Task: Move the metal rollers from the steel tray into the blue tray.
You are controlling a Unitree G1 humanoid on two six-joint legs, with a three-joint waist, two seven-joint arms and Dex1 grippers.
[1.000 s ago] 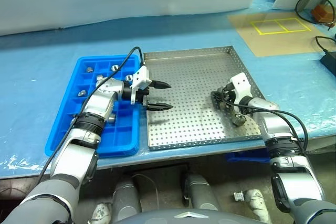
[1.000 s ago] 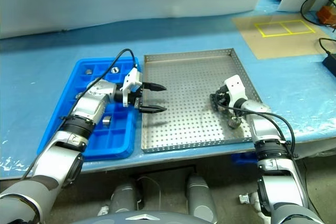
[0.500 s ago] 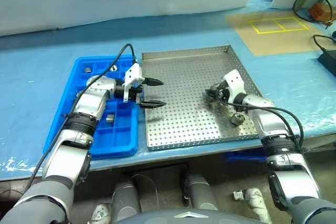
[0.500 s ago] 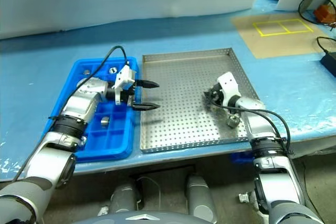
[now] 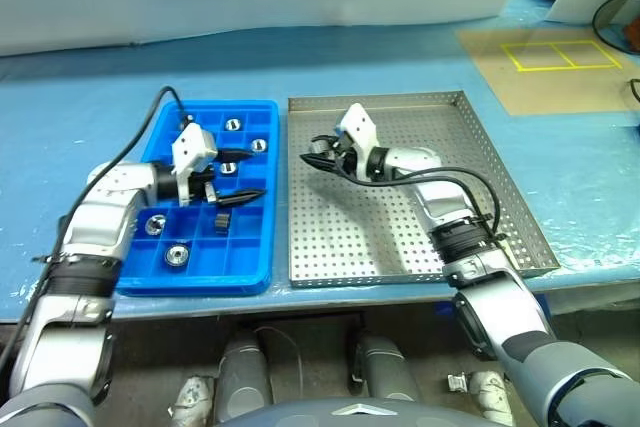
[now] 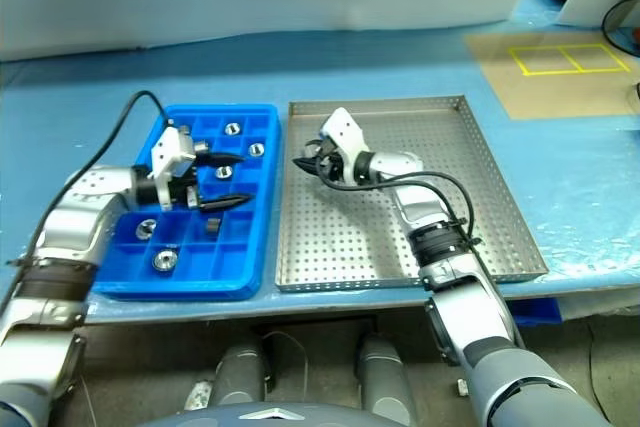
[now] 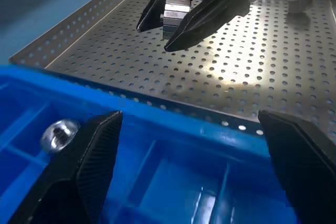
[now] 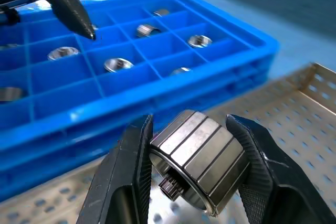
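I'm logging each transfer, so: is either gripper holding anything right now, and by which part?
The right gripper clamps a shiny silver metal roller by its ribbed sides, above the perforated steel tray. The left gripper is open, holding nothing.

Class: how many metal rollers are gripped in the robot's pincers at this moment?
1: a metal roller clamped in the right pincer, over the steel tray near the blue tray. The left pincer is open and empty.
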